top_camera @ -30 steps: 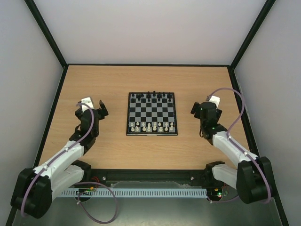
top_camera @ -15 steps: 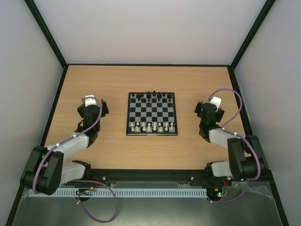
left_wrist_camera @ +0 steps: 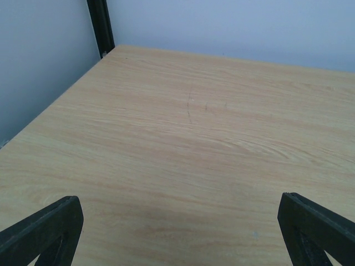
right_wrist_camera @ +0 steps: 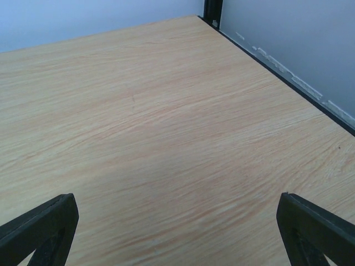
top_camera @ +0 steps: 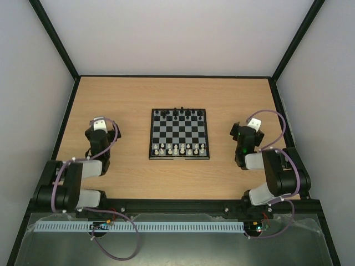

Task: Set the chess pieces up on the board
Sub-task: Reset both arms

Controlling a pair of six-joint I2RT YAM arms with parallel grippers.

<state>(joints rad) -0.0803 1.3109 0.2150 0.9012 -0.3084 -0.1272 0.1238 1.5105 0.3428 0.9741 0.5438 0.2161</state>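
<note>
The board [top_camera: 179,133] lies at the middle of the table in the top view. The whitish chess pieces [top_camera: 178,148] stand in its near rows. My left gripper [top_camera: 101,129] is left of the board, well apart from it, over bare wood. My right gripper [top_camera: 248,134] is right of the board, also apart from it. In the left wrist view the gripper [left_wrist_camera: 177,233] is open and empty, with its fingertips [left_wrist_camera: 47,227] at the bottom corners. In the right wrist view the gripper [right_wrist_camera: 177,233] is open and empty too. Neither wrist view shows the board.
Tiny black chess pieces [top_camera: 178,113] stand along the board's far rows. White walls with black corner posts [left_wrist_camera: 100,25] enclose the wooden table [top_camera: 177,94] at the back and sides. Both arms are folded back near their bases at the near edge.
Both arms have folded back toward their bases. The left gripper has moved left, away from the board, and turned toward the back wall. The right gripper has shifted slightly right. The pieces have not moved.
</note>
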